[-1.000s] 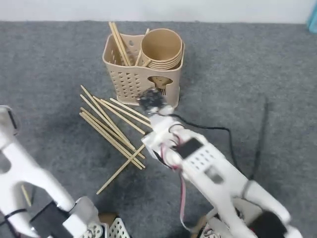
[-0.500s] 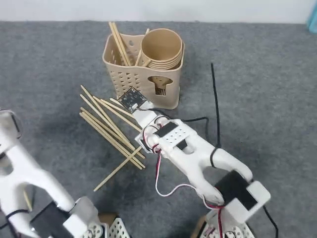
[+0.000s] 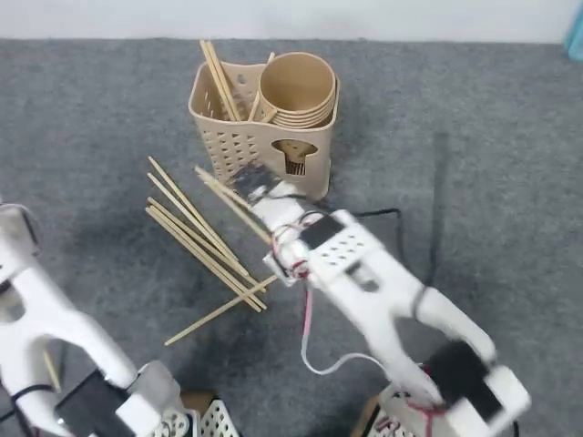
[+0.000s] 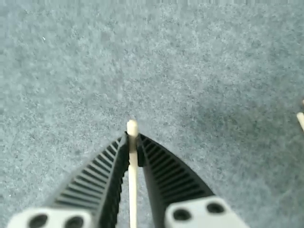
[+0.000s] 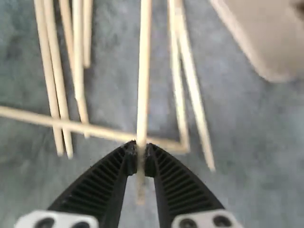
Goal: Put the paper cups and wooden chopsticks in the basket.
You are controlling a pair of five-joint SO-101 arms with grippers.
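Chopstick (image 5: 144,71) now lifted, gripped in right claw (image 5: 140,148), left claw (image 4: 133,138) gripping second chopstick (image 4: 132,126).

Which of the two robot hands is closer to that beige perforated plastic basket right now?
The right. Its gripper sits just in front of the beige perforated plastic basket, holding a wooden chopstick. The left gripper is far off, over open grey carpet.

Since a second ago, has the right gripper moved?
Yes. The right gripper moved slightly right and down in the high view, staying near the loose chopsticks.
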